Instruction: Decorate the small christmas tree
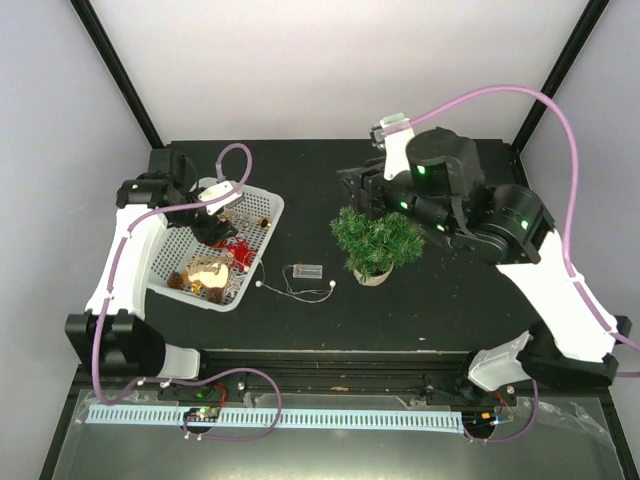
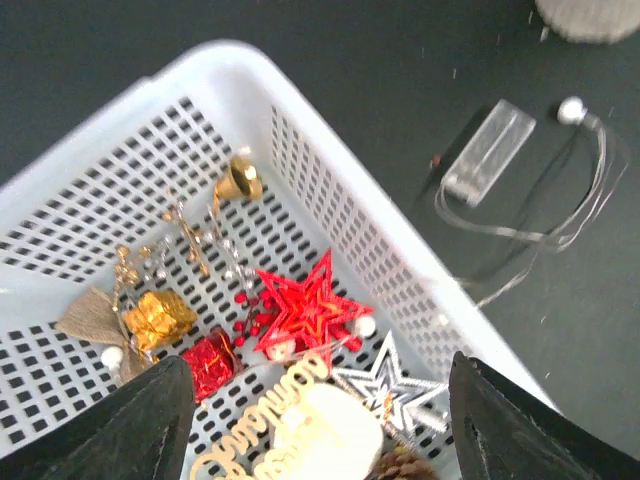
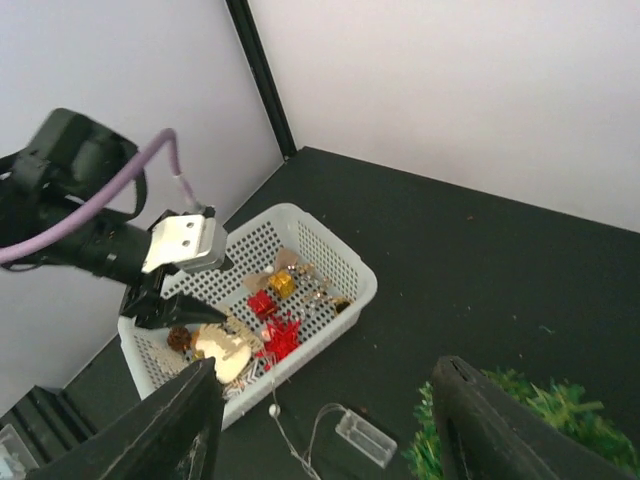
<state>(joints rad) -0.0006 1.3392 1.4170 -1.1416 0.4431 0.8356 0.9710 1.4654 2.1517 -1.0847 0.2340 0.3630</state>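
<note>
The small christmas tree (image 1: 378, 238), bushy and dark green in a whitish pot (image 1: 372, 275), stands right of the table's middle; its sprigs show at the lower right of the right wrist view (image 3: 530, 430). My right gripper (image 1: 362, 192) hovers just behind the tree, open, with nothing between its fingers (image 3: 330, 430). My left gripper (image 1: 215, 225) hangs open over the white mesh basket (image 2: 330, 130), above a red star (image 2: 305, 310), a silver star (image 2: 395, 380) and a white disc with gold script (image 2: 320, 430). It holds nothing.
The basket (image 1: 165, 270) at the left also holds a gold bell (image 2: 240, 180), a gold gift box (image 2: 160, 315), a red gift box (image 2: 210, 362) and a pine cone (image 2: 405, 468). A wire light string with a clear battery box (image 1: 303, 271) lies between basket and tree.
</note>
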